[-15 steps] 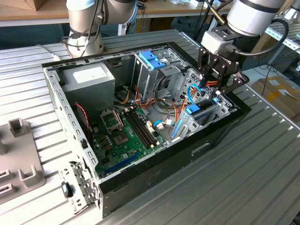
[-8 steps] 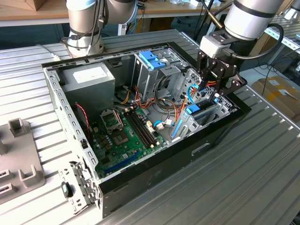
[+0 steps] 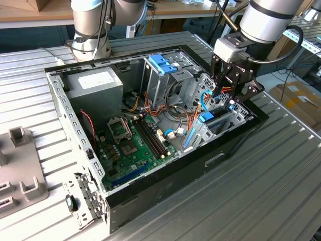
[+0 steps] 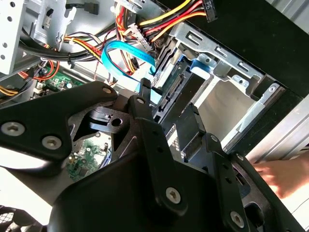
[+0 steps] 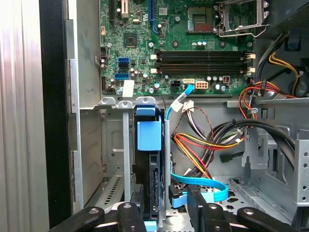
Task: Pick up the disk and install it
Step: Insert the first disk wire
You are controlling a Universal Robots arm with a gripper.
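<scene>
As a Universal Robots arm works over an open desktop computer case on a ribbed metal table, its gripper hangs low over the drive bay at the case's end toward the exterior view's right. The disk, a hard drive in a light-blue carrier, stands on edge inside that bay. In the first wrist view its blue tab is at the end nearer the motherboard, and the gripper is directly over its other end. Whether the gripper clamps the drive or merely straddles it cannot be told from these views. The drive looks set between the bay's rails, though how deep it sits is unclear, so the installation appears well advanced. A flat blue data cable and a bundle of coloured power wires lie just beside the slot. Either could be snagged or pinched if the gripper shifts sideways. A drive pushed while tilted could jam against the rails. No person's hand is near the case's outer wall.
</scene>
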